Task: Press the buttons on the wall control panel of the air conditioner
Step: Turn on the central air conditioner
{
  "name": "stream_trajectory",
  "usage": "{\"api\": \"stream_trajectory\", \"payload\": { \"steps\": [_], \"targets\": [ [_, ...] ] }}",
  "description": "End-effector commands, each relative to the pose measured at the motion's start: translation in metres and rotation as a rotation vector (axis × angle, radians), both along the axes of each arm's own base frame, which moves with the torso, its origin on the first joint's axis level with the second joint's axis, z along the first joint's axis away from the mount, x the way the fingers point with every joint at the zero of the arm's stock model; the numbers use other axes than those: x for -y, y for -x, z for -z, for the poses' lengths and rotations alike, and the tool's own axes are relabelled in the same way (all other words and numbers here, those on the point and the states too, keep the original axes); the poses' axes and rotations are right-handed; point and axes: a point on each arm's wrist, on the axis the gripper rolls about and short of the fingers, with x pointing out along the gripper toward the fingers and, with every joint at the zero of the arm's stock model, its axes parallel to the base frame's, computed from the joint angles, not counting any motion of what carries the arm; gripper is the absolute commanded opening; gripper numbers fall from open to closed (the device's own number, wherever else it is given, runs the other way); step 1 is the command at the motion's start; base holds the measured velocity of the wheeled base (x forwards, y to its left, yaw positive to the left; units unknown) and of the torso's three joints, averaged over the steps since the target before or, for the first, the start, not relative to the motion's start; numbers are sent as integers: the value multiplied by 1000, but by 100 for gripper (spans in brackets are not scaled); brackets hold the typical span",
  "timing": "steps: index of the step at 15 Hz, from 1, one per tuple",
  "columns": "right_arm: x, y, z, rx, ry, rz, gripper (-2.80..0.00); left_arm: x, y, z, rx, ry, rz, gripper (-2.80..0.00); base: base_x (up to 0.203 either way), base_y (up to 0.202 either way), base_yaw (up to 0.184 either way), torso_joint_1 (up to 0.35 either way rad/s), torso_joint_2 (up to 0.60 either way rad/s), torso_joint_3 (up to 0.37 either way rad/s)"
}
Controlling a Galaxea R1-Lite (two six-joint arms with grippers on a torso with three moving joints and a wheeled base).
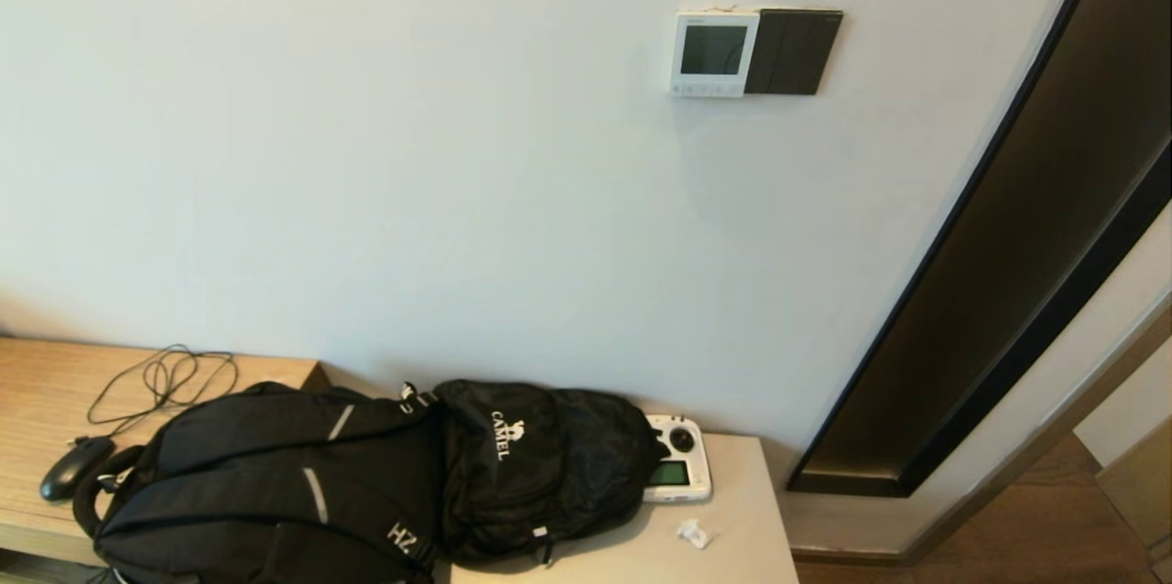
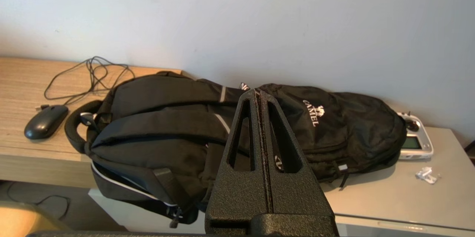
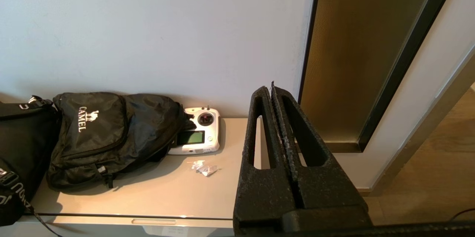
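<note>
Buttons [image 1: 707, 91] sit in a tiny white row along the bottom edge of the air conditioner's wall control panel [image 1: 714, 53]. That panel is a small white square with a dark grey screen. It hangs high on the white wall [image 1: 412, 154], toward the right, and a glossy black switch plate [image 1: 793, 51] touches its right side. Nothing is touching the panel.

Low down, two black backpacks lie side by side. The big backpack [image 1: 265, 483] is on the left and the smaller backpack [image 1: 540, 465] with white letters is on the right. A white handheld controller [image 1: 678, 470] with a green screen peeks out from under the smaller one, on a grey cabinet top [image 1: 732, 556]. A small scrap of clear wrapper [image 1: 694, 533] lies near it. On the wooden desk [image 1: 37, 383] at the far left are a black mouse [image 1: 75, 466] and a loose black cable [image 1: 165, 378].

The left gripper [image 2: 260, 94] is low, over the backpacks, with its two fingers pressed tight together and nothing in them. The right gripper [image 3: 272, 89] is low too, over the cabinet's right end, also squeezed closed and empty.
</note>
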Motion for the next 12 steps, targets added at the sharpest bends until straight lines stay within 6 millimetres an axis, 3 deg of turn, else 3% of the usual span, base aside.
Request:
{"api": "stream_trajectory", "payload": {
  "steps": [1, 12],
  "targets": [
    [0, 0, 0, 0, 1, 1, -280, 0, 0, 0, 3, 1, -1, -280, 0, 0, 0, 0, 0, 0],
    [0, 1, -6, 36, 11, 9, -280, 0, 0, 0, 3, 1, 0, -280, 0, 0, 0, 0, 0, 0]
  ]
}}
